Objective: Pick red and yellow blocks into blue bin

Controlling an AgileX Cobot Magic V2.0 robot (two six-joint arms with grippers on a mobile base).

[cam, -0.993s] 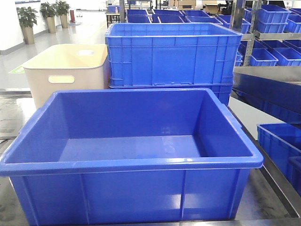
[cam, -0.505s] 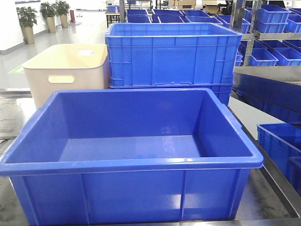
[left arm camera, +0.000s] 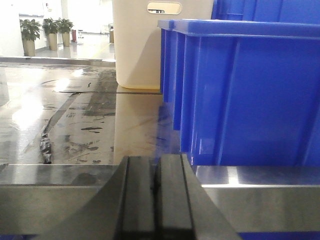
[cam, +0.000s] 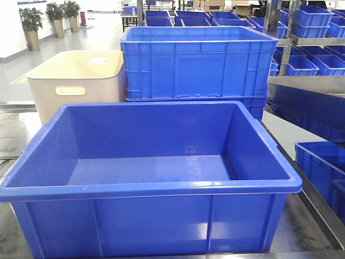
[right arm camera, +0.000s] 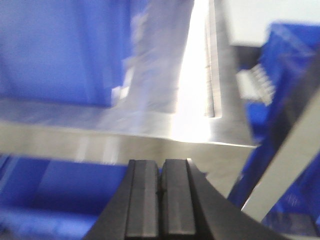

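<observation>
The blue bin (cam: 151,186) sat on the surface. Both the left pincer (left arm camera: 156,200) and right pincer (right arm camera: 161,200) were squeezed closed, holding nothing.

Plain blue bin (cam: 151,186), beige tub (cam: 75,81), ribbed blue crate (cam: 197,62).

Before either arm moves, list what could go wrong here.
1. No block shows in any view and the bin looks empty, so any reach may be blind.
2. The right wrist view is blurred; judging clearance to the table edge from it is risky.
3. Both hands, left and right, are shut with nothing held; either must open before a pick, or it will likely push a block away.
</observation>
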